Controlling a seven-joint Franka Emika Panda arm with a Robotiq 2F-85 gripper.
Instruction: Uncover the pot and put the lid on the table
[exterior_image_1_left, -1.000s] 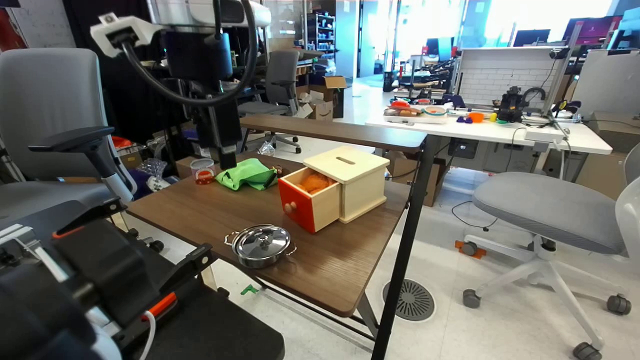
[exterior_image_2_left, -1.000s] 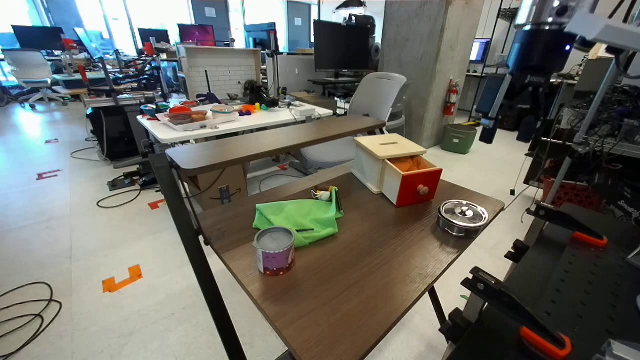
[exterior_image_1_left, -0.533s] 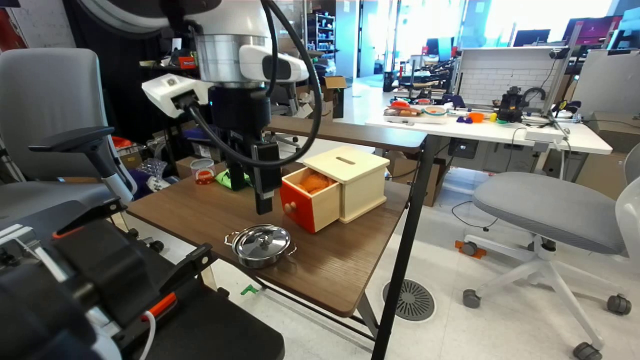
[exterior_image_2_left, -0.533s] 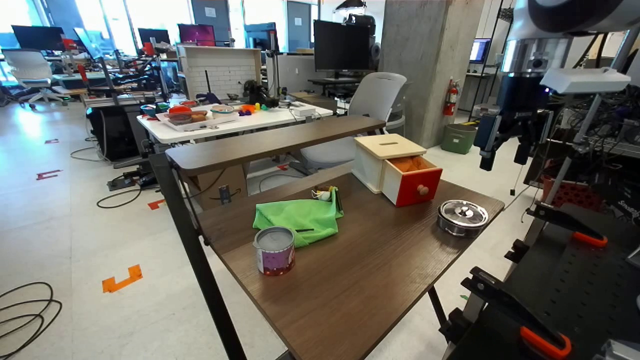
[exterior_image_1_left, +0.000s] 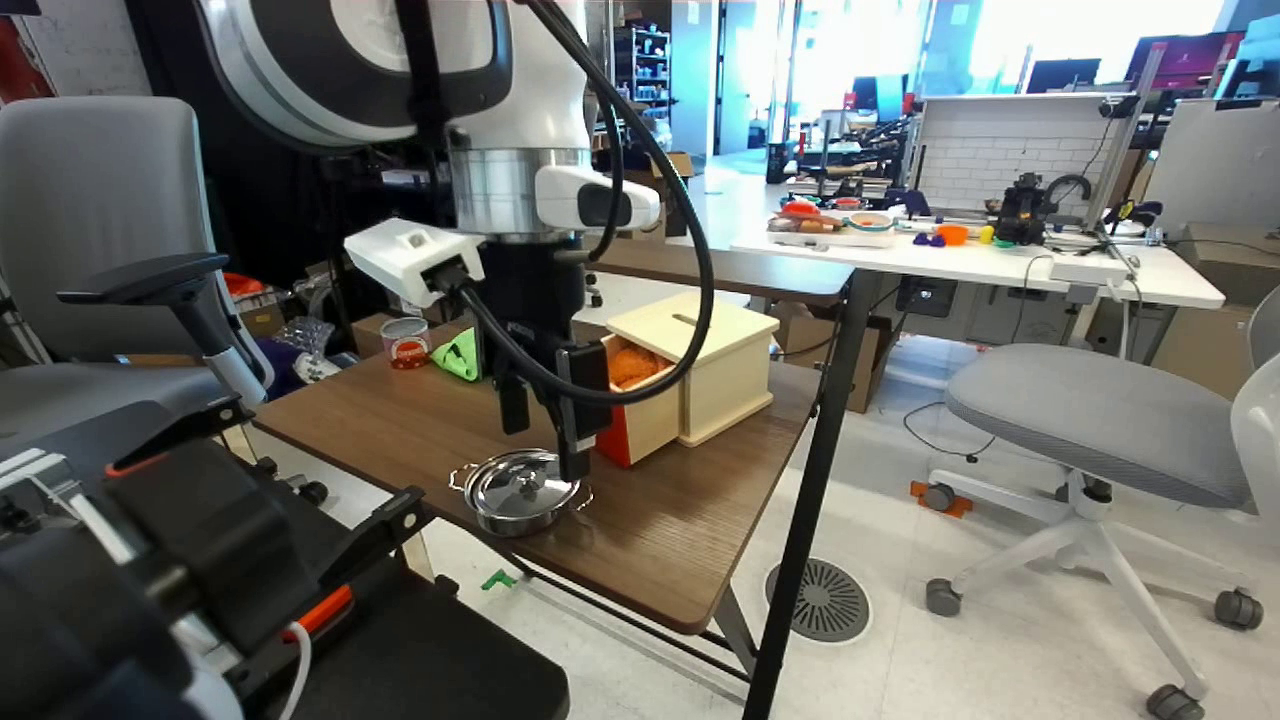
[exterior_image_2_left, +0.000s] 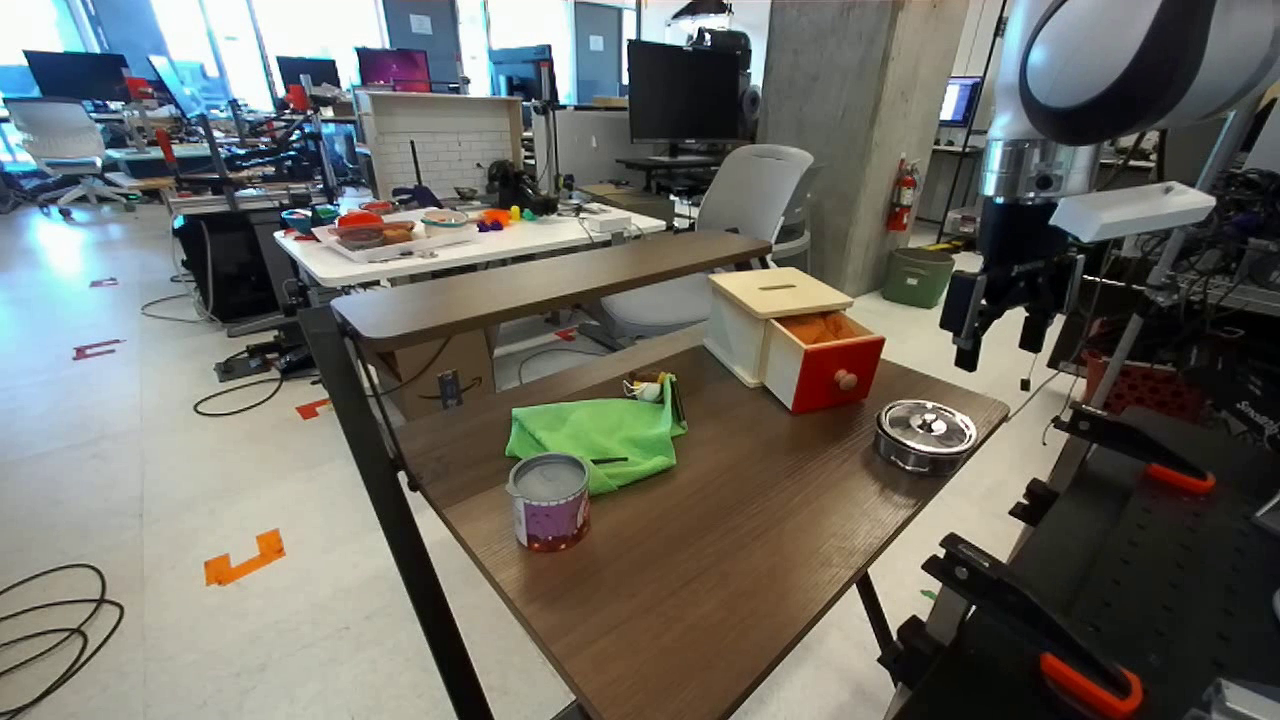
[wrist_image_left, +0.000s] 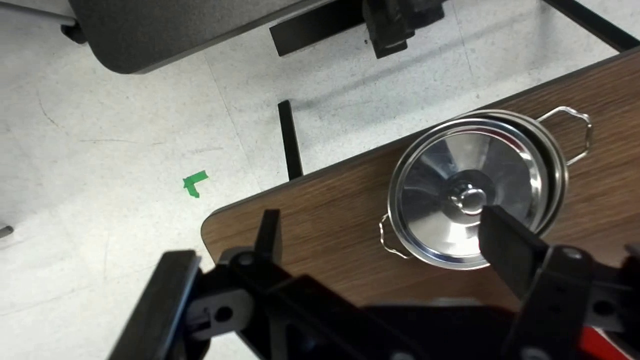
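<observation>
Jaws parted, the gripper hangs lower and nearer the metal pot than moments earlier. Its lid on, the pot sits unmoved by the table's edge, near a corner.

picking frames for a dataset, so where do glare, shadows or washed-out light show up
Wrist view: bright reflections on the pot lid, a soft shadow band across the floor, the tool dark, near black along the bottom edge; both exterior views: windows washed out to pale blue-white.
</observation>
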